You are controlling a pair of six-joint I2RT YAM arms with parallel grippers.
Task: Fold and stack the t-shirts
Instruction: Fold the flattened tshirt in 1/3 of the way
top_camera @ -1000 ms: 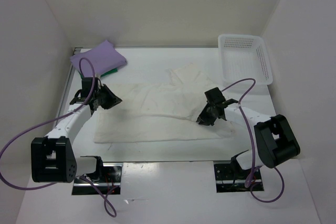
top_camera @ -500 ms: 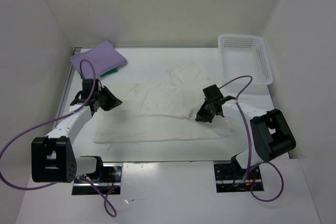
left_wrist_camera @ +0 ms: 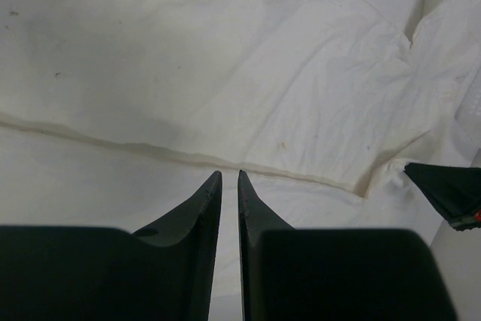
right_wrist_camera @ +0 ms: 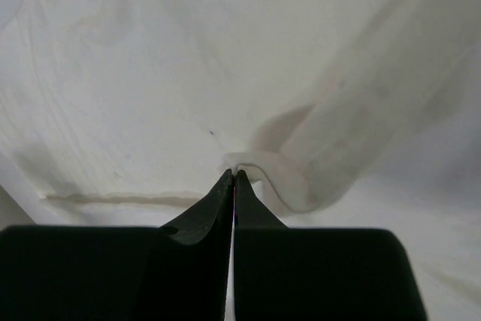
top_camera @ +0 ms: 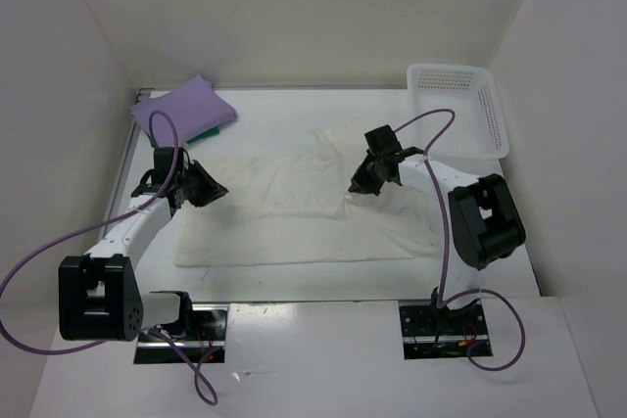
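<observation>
Cream-white cotton t-shirt (top_camera: 294, 212), the largest, lies spread flat and wrinkled across the middle of the white table (top_camera: 294, 105), with one sleeve angled up at its far-right side. Right gripper (right_wrist_camera: 234, 173) sits over the cream shirt's right half, just inside that sleeve, fingers pressed together and pinching a small raised fold of the cream cloth at their tips; the fabric puckers into a ridge there. Left gripper (top_camera: 209, 186) is at the cream shirt's left edge, tips low above a hem line, with only a thin slit between the fingers. Can't tell whether any cloth is caught in that slit. Pale lavender-purple folded t-shirt (top_camera: 186, 108) lies beyond the cream shirt's far-left corner, apart from it. Bright green t-shirt (top_camera: 206, 133) is mostly hidden beneath the purple one, with only a strip showing on the side nearest the cream shirt. White perforated plastic basket (top_camera: 490, 110) stands beyond the cream shirt's far-right corner, near the sleeve.
</observation>
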